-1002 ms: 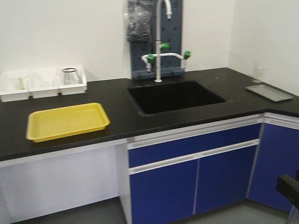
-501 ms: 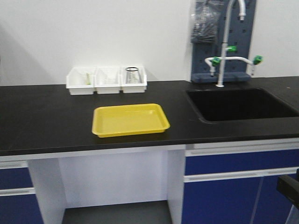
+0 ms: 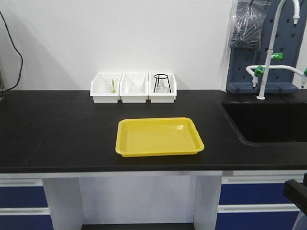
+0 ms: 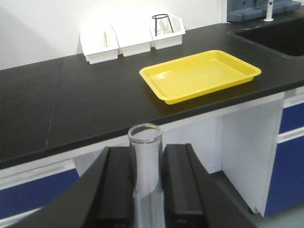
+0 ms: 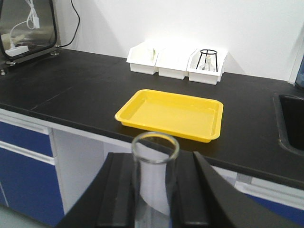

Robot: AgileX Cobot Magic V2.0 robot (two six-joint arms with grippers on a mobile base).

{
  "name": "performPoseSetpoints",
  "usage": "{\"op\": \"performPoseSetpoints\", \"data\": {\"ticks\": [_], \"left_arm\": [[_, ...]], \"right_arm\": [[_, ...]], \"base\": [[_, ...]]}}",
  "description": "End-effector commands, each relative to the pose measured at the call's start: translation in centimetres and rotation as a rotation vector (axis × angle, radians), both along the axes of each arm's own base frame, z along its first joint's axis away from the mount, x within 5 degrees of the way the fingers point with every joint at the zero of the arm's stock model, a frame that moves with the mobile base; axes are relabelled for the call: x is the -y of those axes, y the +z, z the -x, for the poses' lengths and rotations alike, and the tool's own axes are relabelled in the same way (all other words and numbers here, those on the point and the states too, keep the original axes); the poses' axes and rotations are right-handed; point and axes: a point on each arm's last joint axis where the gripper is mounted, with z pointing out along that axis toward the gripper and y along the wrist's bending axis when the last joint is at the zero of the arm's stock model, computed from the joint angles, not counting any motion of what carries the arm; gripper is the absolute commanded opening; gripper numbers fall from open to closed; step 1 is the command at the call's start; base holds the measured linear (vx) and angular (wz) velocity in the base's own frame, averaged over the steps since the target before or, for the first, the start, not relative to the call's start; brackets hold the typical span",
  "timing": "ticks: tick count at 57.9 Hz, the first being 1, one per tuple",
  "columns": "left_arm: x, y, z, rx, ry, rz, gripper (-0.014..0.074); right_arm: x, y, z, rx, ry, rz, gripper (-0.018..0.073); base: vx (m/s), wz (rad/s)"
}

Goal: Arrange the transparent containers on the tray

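Note:
Each gripper holds one of the transparent containers, both in front of the counter edge and short of the tray. In the left wrist view, my left gripper (image 4: 146, 153) is shut on a slim clear glass tube (image 4: 146, 166), open rim up. My right gripper (image 5: 155, 159) is shut on a clear glass tube (image 5: 155, 178) with a wider rim. The yellow tray (image 3: 158, 152) lies empty on the black counter, centred in the front view. It sits ahead and to the right in the left wrist view (image 4: 199, 76), and straight ahead in the right wrist view (image 5: 171, 114).
Three white bins (image 3: 133, 87) line the wall behind the tray; the right one holds a black ring stand (image 3: 161, 82). A black sink (image 3: 268, 122) with a white faucet (image 3: 266, 52) lies to the right. A boxed device (image 5: 28, 28) stands on the counter's far left.
The front view has swung along the counter: tray and bins moved from the left to the centre, and the sink slid to the right edge. The tray stays empty.

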Motion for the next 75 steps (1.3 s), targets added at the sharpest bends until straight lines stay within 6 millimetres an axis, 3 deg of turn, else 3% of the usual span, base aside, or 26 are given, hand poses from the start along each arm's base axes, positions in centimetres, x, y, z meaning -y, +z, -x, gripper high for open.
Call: {"op": "performPoseSetpoints", "data": {"ticks": [1,75], "left_arm": [[0.3,1.53,-0.12,0.093,-0.027,0.03,-0.0006],[0.3,1.53,-0.12,0.093,-0.027,0.03,-0.0006]], "right_arm": [[-0.2,1.69,0.17,0.101,0.031,-0.023,-0.0011],[-0.2,1.69,0.17,0.101,0.031,-0.023,-0.0011]], "base": [[0.35,-0.01],[0.35,0.0]]}}
